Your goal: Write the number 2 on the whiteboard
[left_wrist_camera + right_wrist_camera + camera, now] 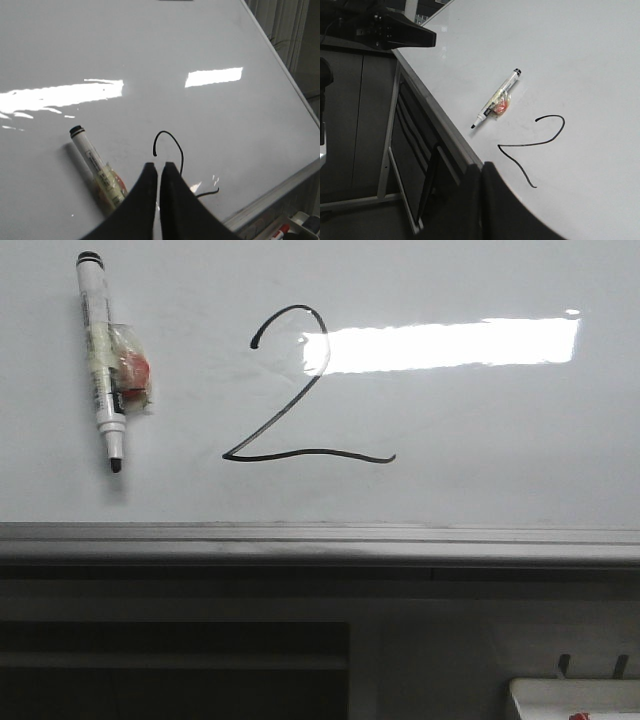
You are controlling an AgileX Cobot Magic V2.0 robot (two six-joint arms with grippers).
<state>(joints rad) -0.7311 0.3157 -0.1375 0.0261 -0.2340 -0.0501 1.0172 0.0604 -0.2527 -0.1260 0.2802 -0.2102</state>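
A thin black cursive number 2 [300,390] is drawn on the glossy whiteboard [480,440]. A white marker with a black cap end and bare tip [101,358], taped to a small red bit, lies on the board left of the 2. In the left wrist view my left gripper [159,166] is shut and empty above the board, with the marker [95,167] beside it and part of the 2 [170,145] just beyond. My right gripper [482,167] is shut and empty at the board's edge, near the 2 [535,145] and the marker [497,104].
A grey metal rail [320,540] runs along the whiteboard's near edge. A small white tray with a red bit [575,702] sits below it at the right. A dark stand frame [410,150] is under the board.
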